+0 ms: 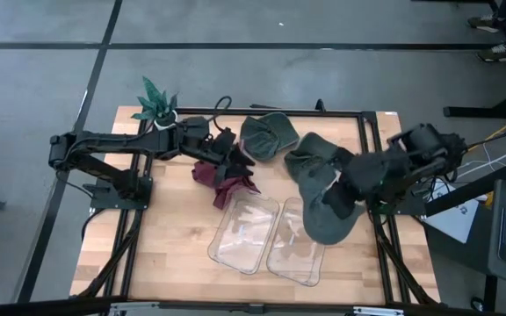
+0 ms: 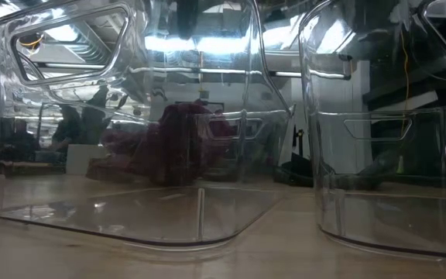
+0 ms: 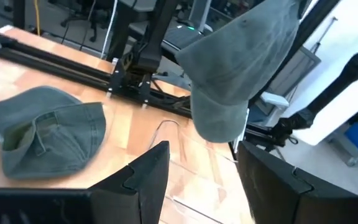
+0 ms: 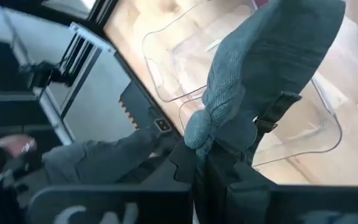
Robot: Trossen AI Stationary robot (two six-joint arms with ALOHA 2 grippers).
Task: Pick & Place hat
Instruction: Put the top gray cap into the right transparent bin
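Observation:
My right gripper is shut on a grey-green cap, which is lifted over the right-hand clear bin. The same cap shows in the left wrist view, hanging in the air. My left gripper is open and reaches to the table's middle, high above a maroon cap that lies crumpled on the wood. A second green cap rests crown-up on the table near the far edge, also seen in the left wrist view. My right gripper pinches a bunched fold of the cap's cloth beside the back strap between its two fingers. The cap is lifted clear and hangs away from the fingers over the bins, slack, with its brim end lowest.
Two clear plastic bins stand side by side at the near middle. A further dark green cap shape sits by the held cap. A potted plant stands at the far left corner. Bare wood lies at the near left.

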